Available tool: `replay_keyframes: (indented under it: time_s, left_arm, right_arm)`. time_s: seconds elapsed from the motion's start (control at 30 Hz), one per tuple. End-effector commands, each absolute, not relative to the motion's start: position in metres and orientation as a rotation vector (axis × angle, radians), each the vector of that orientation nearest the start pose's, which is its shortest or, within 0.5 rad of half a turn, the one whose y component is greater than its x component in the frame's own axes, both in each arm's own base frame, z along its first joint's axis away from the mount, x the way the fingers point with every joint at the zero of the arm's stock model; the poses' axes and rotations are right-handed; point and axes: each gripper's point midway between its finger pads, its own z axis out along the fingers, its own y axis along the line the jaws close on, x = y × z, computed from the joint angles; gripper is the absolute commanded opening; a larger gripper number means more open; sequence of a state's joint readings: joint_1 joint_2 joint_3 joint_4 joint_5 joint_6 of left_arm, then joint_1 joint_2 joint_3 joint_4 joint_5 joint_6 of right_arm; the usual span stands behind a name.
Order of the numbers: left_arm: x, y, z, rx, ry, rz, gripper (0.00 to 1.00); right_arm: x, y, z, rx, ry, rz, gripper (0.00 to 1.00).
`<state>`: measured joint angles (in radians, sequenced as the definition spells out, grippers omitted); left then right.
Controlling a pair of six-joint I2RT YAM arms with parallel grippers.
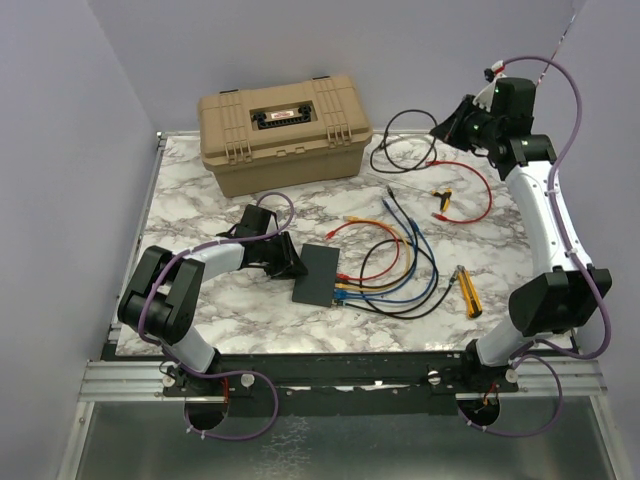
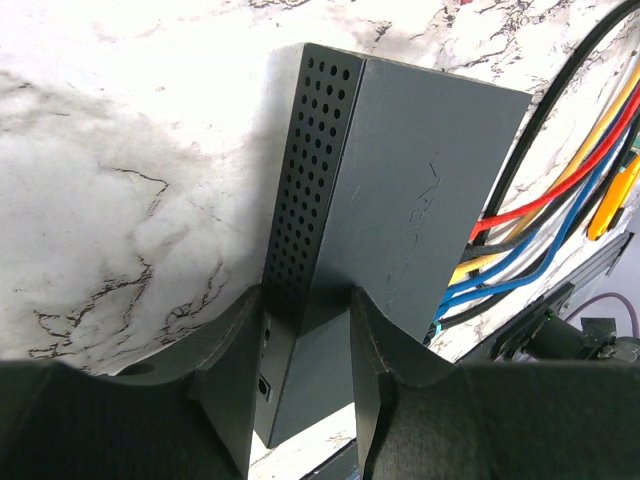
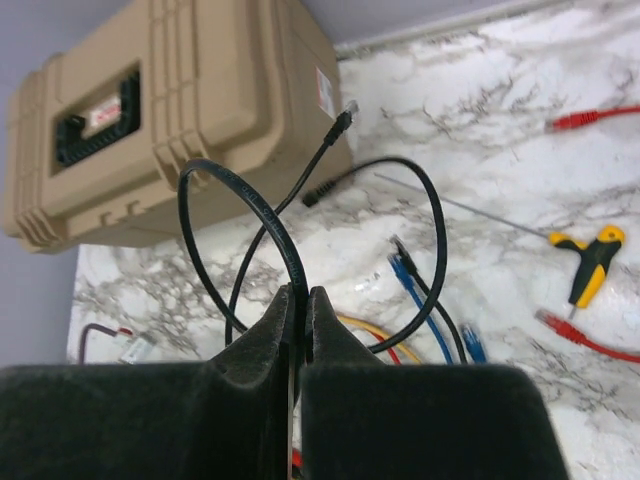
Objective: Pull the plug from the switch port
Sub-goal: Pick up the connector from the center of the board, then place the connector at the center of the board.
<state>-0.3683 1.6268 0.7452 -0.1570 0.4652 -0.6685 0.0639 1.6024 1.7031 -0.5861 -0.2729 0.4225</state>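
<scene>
The flat black switch [image 1: 318,275] lies on the marble table. My left gripper [image 1: 288,262] is shut on its left end. In the left wrist view the fingers [image 2: 230,350] straddle the switch [image 2: 410,190] partway along one edge, one against its perforated side and one on its top face. Red, yellow, blue and black cables [image 2: 520,240] still run into the ports on its far edge, with their plugs [image 1: 342,285] seated there. My right gripper [image 1: 447,127] hangs high at the back right, shut [image 3: 303,292] on a loose black cable [image 3: 262,215] whose free plug [image 3: 343,118] dangles in the air.
A large tan toolbox [image 1: 285,130] stands at the back. Loops of coloured cable [image 1: 400,265] spread right of the switch. A loose red cable [image 1: 475,195], a yellow-handled T tool [image 3: 590,262] and a yellow utility knife [image 1: 467,290] lie on the right side.
</scene>
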Motion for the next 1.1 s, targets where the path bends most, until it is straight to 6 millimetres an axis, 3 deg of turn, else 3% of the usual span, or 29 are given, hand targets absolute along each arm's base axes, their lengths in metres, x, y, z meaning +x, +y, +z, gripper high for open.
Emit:
replay_keyframes:
  time_s: [0.0,0.3,0.47,0.6,0.7,1.07]
  left_arm:
    - [0.209,-0.159,-0.055,-0.292,3.018,-0.492,0.32]
    - [0.209,-0.159,-0.055,-0.287,3.019,-0.494,0.32]
    - [0.208,-0.158,-0.055,-0.283,3.02,-0.492,0.32]
    - [0.207,-0.158,-0.055,-0.278,3.023,-0.493,0.32]
    - [0.208,-0.158,-0.055,-0.278,3.019,-0.493,0.32]
    - [0.212,-0.159,-0.053,-0.284,3.006,-0.495,0.32]
  right_arm:
    - [0.45,0.1,0.361,0.183,1.996,0.65,0.0]
    - [0.465,0.086,0.381,0.217,1.928,0.568,0.0]
    - [0.481,0.062,0.396,0.272,1.877,0.471,0.0]
    - [0.497,0.045,0.396,0.312,1.866,0.438,0.0]
    - [0.505,0.025,0.388,0.358,1.871,0.415,0.0]
    - [0.526,-0.051,0.322,0.559,1.927,0.43,0.0]
